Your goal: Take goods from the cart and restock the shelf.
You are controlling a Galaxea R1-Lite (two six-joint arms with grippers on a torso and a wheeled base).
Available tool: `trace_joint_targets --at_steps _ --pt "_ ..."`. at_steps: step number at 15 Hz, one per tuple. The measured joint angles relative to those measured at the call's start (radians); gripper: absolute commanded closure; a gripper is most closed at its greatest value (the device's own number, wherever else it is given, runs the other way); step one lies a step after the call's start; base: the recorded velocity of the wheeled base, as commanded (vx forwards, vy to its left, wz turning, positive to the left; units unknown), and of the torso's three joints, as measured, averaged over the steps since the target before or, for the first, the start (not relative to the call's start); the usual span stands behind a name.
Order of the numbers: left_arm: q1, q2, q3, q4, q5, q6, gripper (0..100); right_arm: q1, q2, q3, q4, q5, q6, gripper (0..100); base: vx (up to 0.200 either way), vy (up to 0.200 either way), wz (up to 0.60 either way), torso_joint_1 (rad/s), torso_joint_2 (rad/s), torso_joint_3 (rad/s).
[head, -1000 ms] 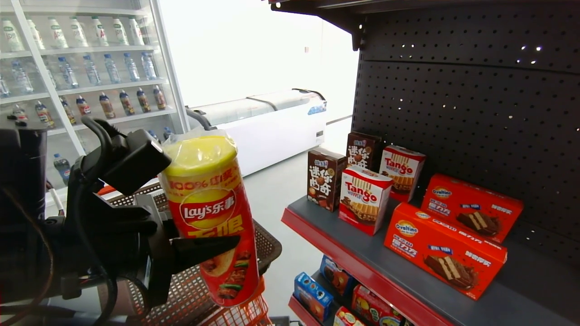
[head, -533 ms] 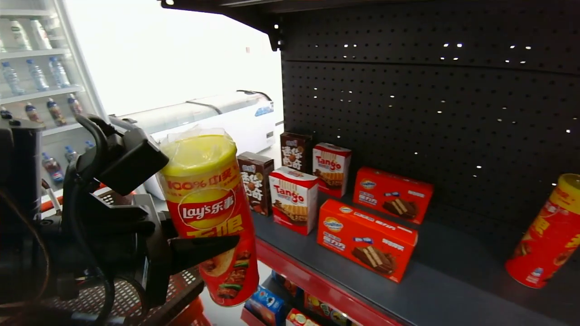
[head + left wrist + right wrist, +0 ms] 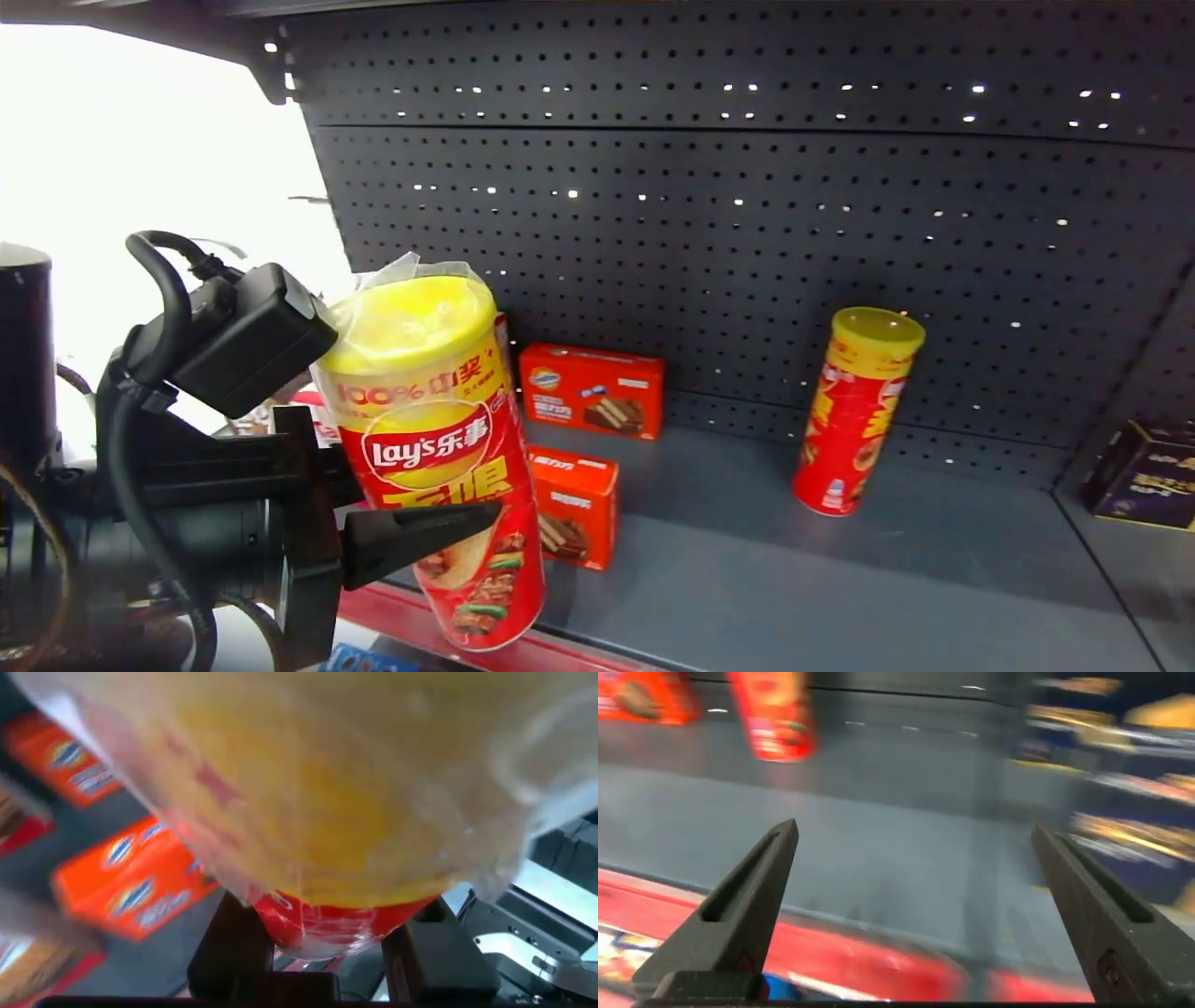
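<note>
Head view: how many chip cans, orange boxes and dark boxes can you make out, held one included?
Chip cans: 2, the held can in the left gripper and the standing can on the shelf.
Orange boxes: 2, the rear box and the front box.
Dark box: 1.
Total: 5.

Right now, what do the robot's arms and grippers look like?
All matte black. The left arm carries a boxy camera module with a thick looped cable. The right gripper has two long jaws tapering to wedge points.
</note>
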Motion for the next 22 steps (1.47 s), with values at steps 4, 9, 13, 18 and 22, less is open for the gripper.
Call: trace_joint_targets --at_steps 4,9,13,18,22 --pt "-0.005 -0.003 0.000 0.000 0.000 0.000 100 0.000 0.000 0.000 0.000 0.000 0.000 0 0.000 0.000 -0.60 0.007 0.00 0.002" --pt "-0.001 -0.003 0.000 -0.001 0.001 0.000 100 0.000 0.000 0.000 0.000 0.000 0.000 0 0.000 0.000 0.00 0.000 0.00 0.000" --pt "0.004 -0.004 -0.002 -0.003 0.002 -0.001 100 0.000 0.000 0.000 0.001 0.000 0.000 0 0.000 0.000 0.00 0.000 0.00 0.000" --pt "0.005 -0.008 -0.006 -0.004 0.008 -0.019 100 -0.015 0.066 -0.080 0.006 -0.012 -0.007 0 0.000 0.000 0.00 0.000 0.00 0.000" --pt "-0.009 -0.008 0.004 -0.007 0.027 -0.019 100 0.029 0.329 -0.367 -0.020 0.105 -0.023 0 0.000 0.000 0.00 0.000 0.00 0.000"
